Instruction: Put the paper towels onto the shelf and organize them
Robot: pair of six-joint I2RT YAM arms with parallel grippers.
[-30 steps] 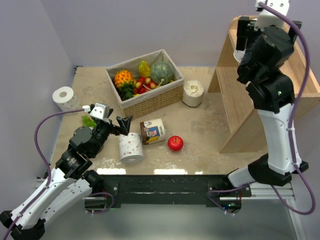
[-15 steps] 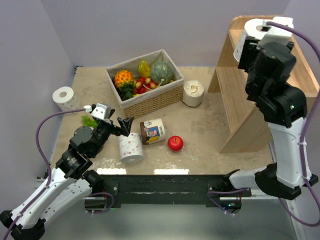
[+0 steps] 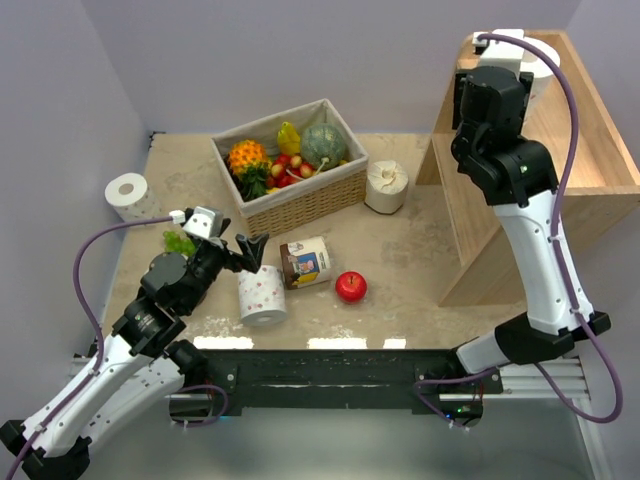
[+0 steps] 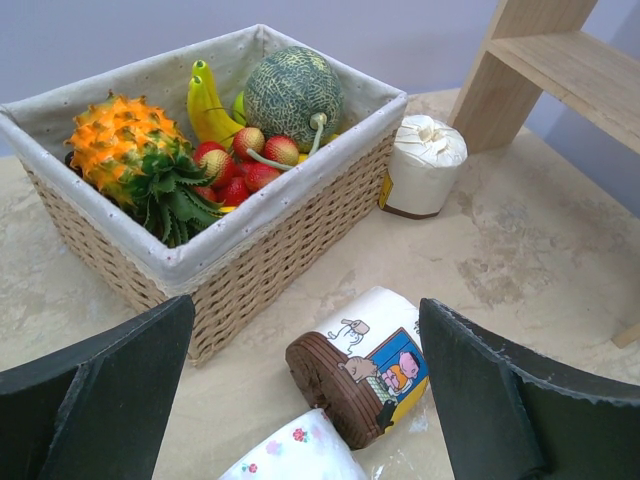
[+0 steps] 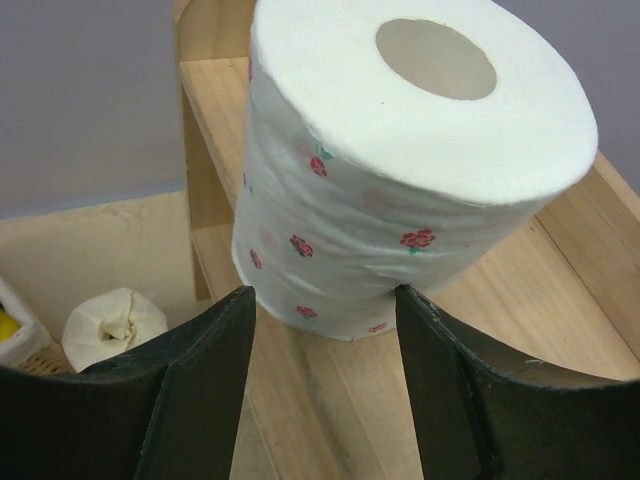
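We are at the putting-away step. Our right gripper is closing in front of a dotted roll, with the roll just beyond its fingers. The roll is up on the top board of the shelf. We think the next move is to push it further into place, gently so it does not tumble. Our left gripper is wide open and holds nothing. It hangs well away from the shelf, over a second dotted roll. A cream roll waits just beside the shelf's leg. A white roll is farthest from the shelf. Another roll has a cartoon picture, but we can read no words on it.
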